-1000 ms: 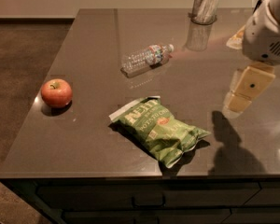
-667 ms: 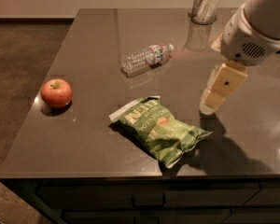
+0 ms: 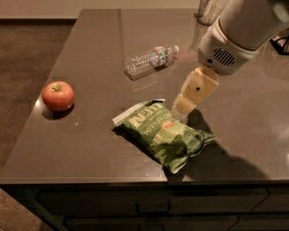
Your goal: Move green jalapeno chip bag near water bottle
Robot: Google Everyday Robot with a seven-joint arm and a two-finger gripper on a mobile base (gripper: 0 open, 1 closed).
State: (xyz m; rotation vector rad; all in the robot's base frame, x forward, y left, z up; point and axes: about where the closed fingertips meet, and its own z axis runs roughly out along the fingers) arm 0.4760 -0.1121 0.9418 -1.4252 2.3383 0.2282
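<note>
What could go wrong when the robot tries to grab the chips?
The gripper hovers at the far edge of the green jalapeno chip bag, so it might just nudge the puffy bag toward the close front edge of the table. The water bottle lies on its side; a bump could roll it away.

end effector beside chip bag, bottle behind

Dark surface. Green jalapeno chip bag lies flat near the front edge, about mid-width. Gripper sits at the bag's rear right corner; contact cannot be told. Water bottle lies on its side toward the back edge, well apart from the bag. Red apple near the left edge. Grey cylindrical container at the back edge.
</note>
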